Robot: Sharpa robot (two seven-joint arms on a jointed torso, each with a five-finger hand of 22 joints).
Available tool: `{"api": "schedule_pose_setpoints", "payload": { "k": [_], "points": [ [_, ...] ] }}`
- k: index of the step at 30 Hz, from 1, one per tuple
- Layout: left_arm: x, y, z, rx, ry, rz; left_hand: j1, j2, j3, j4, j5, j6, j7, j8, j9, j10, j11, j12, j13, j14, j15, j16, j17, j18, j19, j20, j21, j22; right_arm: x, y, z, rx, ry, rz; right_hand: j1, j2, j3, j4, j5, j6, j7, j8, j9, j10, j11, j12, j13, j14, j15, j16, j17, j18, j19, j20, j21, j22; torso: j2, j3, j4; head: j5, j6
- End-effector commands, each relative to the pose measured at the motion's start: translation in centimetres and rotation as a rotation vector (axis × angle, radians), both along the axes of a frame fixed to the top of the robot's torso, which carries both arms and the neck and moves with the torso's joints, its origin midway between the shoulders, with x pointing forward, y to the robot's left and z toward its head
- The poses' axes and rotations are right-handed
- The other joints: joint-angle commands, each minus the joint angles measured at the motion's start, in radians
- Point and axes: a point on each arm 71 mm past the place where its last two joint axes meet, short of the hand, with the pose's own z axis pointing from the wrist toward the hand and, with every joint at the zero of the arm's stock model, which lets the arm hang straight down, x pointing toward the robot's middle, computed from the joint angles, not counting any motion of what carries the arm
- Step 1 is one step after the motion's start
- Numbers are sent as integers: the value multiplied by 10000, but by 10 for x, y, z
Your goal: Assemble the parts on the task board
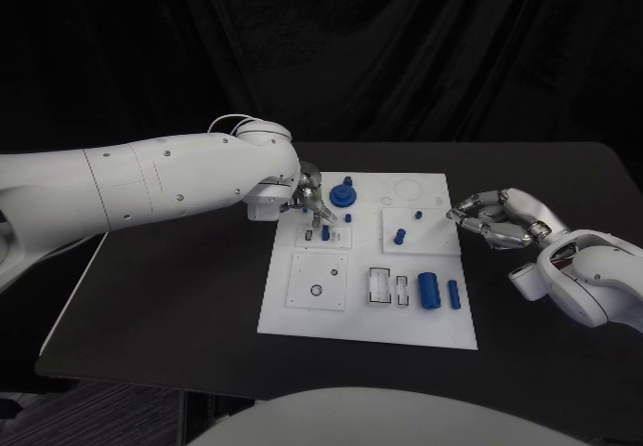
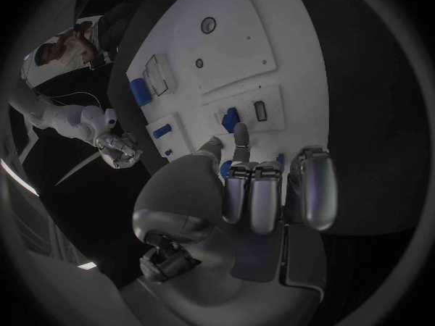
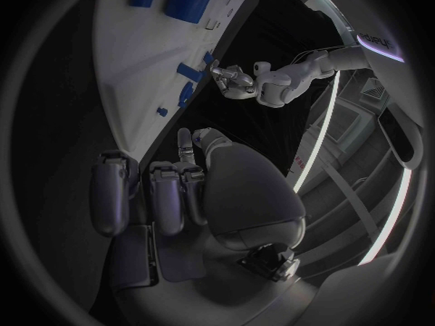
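The left hand [image 1: 307, 198] is held over the task board [image 1: 302, 311] near its far-left corner, fingers curled together, nothing gripped. The right hand [image 1: 499, 219] is poised beside the board's right edge, likewise curled and empty.

Robotics lab: black-draped test table [image 1: 175, 307], white task board [image 1: 302, 311]

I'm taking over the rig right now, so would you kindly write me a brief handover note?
Left hand: over the far left corner of the white task board, fingers down; whether it holds anything cannot be told.
Right hand: beside the board's right edge, fingers curled, holding nothing.
Parts: round blue gear near the left hand; large blue cylinder and slimmer blue cylinder lie loose near the front right.
Left: seat the loose parts.
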Motion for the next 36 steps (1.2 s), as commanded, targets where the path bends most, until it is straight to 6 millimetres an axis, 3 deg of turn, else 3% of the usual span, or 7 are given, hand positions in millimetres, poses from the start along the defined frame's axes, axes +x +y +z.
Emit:
{"api": "schedule_pose_setpoints", "payload": {
  "k": [1,32,36],
  "points": [
    [-1,-2,-2,-66,103,-63,-53,20,-3,49,43,-6,26,-22,-21,1059,89,36,2633,1039,58,27,2630,-54,47,29,0,826,0,0,-1,-44,46,-130,74,-62,51,-23,40,-57,-2,39,1,1042,6,26,2630,1051,-35,26,2635,-103,157,-28,-8,2048,-3,3,-10,5,-27],
    [-4,-2,-13,-58,417,-197,-144,121,69,103,267,-141,81,-31,-368,1059,126,36,2633,1039,88,27,2630,-18,-24,57,-149,738,1,1,-1,-42,55,-93,76,-59,78,-40,51,-63,-4,53,-1,1042,4,26,2630,1051,-36,26,2635,-100,150,-27,-20,2044,-19,9,-2,22,-75],
    [-3,-2,-15,-153,401,-220,-162,156,121,104,452,-147,83,-18,-489,1059,131,36,2633,1039,95,27,2630,-17,-29,66,-163,741,1,1,-1,-43,57,-95,76,-59,78,-40,51,-63,-4,53,-1,1042,4,26,2630,1051,-36,26,2635,-100,150,-27,-20,2044,-18,8,2,19,-75]
  ]
}}
